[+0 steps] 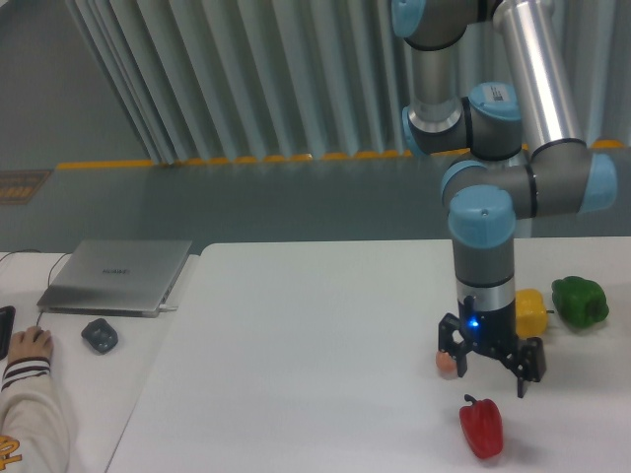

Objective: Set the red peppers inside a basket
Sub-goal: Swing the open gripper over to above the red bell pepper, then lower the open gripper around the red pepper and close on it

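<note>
1. Far left edge: we see a person's hand (30,342) in a cream knitted sleeve resting on the white table (296,325), with the edge of a dark keyboard just beside it.
2. Next over — a small dark grey computer mouse (99,336) lies on the table, near the front of a closed silver laptop (116,274).
3. Middle of the table is bare white surface up to a small pale orange egg-shaped object (449,361), which we see partly hidden behind the gripper's left-hand finger as viewed; we cannot tell whether they touch.
4. The black two-finger gripper (490,370) hangs from the grey-and-blue arm, pointing down, fingers spread apart with nothing between them. A blue light glows on its body.
5. The glossy red bell pepper with a short dark green stem (481,426) lies on the table near the bottom edge — just below the gripper, slightly to the side, not touching either finger.
6. Right of the arm's wrist we see a yellow bell pepper (531,312) on the table, partly hidden by the arm.
7. Furthest right: a dark green bell pepper (580,302), just beside the yellow one.
8. We see no basket in this view.
</note>
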{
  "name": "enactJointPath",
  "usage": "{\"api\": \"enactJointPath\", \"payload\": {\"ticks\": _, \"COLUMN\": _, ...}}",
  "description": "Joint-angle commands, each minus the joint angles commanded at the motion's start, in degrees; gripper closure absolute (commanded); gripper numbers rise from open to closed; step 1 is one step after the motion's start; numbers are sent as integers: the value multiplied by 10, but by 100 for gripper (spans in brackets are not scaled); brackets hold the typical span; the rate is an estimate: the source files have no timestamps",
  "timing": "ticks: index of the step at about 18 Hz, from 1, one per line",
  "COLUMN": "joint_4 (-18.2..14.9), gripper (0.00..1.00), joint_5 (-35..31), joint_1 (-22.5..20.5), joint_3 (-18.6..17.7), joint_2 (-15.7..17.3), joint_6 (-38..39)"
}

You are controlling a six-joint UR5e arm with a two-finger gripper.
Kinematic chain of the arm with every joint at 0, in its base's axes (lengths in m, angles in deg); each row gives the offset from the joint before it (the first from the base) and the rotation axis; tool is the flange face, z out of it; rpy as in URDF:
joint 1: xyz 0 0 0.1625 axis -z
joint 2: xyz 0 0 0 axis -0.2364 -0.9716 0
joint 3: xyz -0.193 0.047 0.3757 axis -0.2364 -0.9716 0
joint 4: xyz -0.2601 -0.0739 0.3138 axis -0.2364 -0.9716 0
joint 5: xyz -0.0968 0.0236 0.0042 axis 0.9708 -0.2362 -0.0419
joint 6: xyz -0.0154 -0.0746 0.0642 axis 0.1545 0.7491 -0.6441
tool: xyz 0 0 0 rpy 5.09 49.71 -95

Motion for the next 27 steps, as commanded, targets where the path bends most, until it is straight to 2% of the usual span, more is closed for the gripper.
{"api": "enactJointPath", "payload": {"ticks": 6, "joint_4": 45, "gripper": 0, "joint_5": -10, "joint_1": 6, "joint_3": 1, "joint_2": -16, "joint_6": 33}}
{"api": "enactJointPath", "payload": {"ticks": 20, "joint_4": 51, "gripper": 0, "joint_5": -39, "joint_1": 12, "joint_3": 10, "joint_2": -44, "joint_6": 63}}
{"api": "enactJointPath", "payload": {"ticks": 22, "joint_4": 62, "gripper": 0, "joint_5": -40, "joint_1": 12, "joint_3": 8, "joint_2": -49, "joint_6": 72}}
{"api": "enactJointPath", "payload": {"ticks": 27, "joint_4": 65, "gripper": 0, "joint_5": -62, "joint_1": 13, "joint_3": 8, "joint_2": -54, "joint_6": 76}}
